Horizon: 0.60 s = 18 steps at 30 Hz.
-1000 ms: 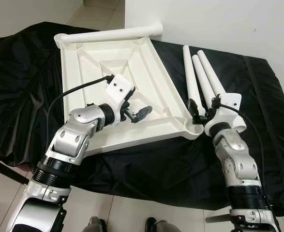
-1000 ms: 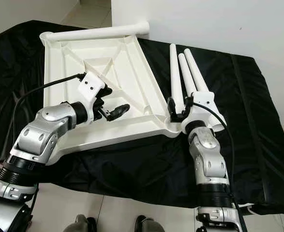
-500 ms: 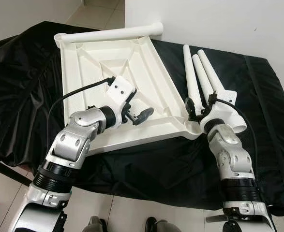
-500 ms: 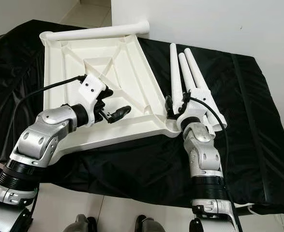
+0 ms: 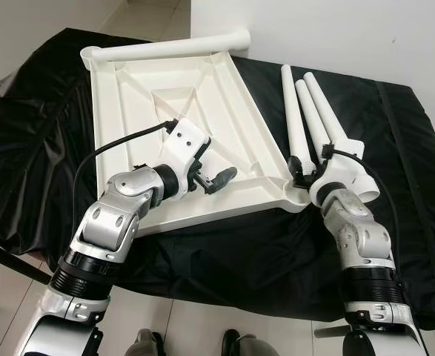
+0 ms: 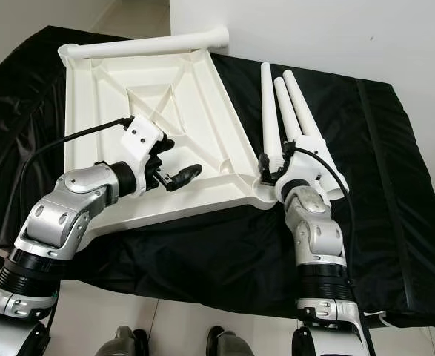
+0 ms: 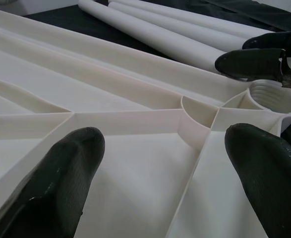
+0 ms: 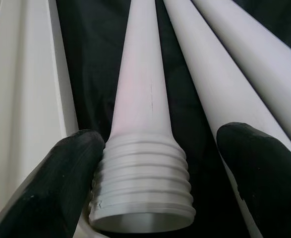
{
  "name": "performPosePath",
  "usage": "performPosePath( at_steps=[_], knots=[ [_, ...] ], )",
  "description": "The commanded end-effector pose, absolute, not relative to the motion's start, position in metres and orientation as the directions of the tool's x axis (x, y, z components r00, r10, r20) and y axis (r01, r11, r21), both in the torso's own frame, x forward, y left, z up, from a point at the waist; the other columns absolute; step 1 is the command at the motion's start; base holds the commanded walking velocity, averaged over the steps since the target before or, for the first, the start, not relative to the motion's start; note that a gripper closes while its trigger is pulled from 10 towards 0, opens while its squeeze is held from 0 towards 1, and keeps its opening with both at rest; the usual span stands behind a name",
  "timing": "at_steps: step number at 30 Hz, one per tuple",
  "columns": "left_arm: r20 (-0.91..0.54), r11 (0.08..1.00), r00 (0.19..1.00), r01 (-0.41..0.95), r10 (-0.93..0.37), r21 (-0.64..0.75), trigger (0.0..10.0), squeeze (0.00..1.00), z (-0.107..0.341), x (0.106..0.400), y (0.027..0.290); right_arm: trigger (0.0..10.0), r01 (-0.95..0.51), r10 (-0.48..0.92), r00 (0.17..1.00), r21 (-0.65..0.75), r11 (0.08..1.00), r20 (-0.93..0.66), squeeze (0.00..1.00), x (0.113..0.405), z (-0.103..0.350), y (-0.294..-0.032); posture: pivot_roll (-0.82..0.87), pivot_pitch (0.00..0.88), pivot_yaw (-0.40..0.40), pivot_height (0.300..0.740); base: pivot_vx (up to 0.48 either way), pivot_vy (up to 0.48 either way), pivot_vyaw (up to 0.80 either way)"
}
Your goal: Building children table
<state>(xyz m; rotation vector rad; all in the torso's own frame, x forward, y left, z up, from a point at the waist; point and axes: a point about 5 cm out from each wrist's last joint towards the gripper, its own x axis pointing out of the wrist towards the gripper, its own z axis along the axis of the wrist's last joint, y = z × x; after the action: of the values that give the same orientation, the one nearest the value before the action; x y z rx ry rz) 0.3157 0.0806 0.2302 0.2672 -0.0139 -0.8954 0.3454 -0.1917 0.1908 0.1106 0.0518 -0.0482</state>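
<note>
At the near edge, black glossy cloth (image 5: 224, 259) drapes in folds over the bench and hangs toward the pale tiled floor (image 5: 195, 326). On the cloth lies the white plastic tabletop (image 5: 165, 96), upside down, its underside ribbed with raised walls and a round threaded socket (image 7: 276, 99) at the near right corner. The left end effector (image 5: 216, 178) hovers over the near part of this underside, just inside the near rim, its black fingers (image 7: 61, 183) spread wide and holding nothing. The right end effector (image 8: 150, 173) sits just right of the socket corner, its fingers parted on either side of the ridged threaded end of the nearest table leg (image 8: 140, 99); the left finger touches the threads while the right one stands apart, so nothing is clenched. Three smooth tapering white legs (image 5: 313, 111) lie side by side on the cloth right of the tabletop, running away toward the white wall (image 5: 336, 37). Open cloth stretches farther right. A fourth leg (image 5: 173, 49) lies along the tabletop's far edge.
</note>
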Motion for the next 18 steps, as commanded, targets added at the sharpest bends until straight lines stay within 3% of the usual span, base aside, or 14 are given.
performPosePath(
  at_steps=[1, 18],
  knots=[
    [-0.084, 0.623, 0.655, 0.745, -0.751, 0.239, 10.0, 0.00, 0.2315, 0.3133, 0.0805, 10.0, 0.066, -0.046, 0.989, 0.140, 0.988, -0.142, 0.00, 0.3445, 0.1800, -0.1974, 0.06, 0.217, -0.058, 0.740, 0.000, 0.000, 0.00],
    [-0.072, 0.628, 0.657, 0.743, -0.750, 0.230, 10.0, 0.00, 0.2336, 0.3114, 0.0784, 10.0, -0.013, 0.083, 0.961, 0.257, 0.966, -0.265, 0.00, 0.3531, 0.1847, -0.1932, 0.06, 0.214, -0.064, 0.740, 0.000, 0.000, 0.00]
  ],
)
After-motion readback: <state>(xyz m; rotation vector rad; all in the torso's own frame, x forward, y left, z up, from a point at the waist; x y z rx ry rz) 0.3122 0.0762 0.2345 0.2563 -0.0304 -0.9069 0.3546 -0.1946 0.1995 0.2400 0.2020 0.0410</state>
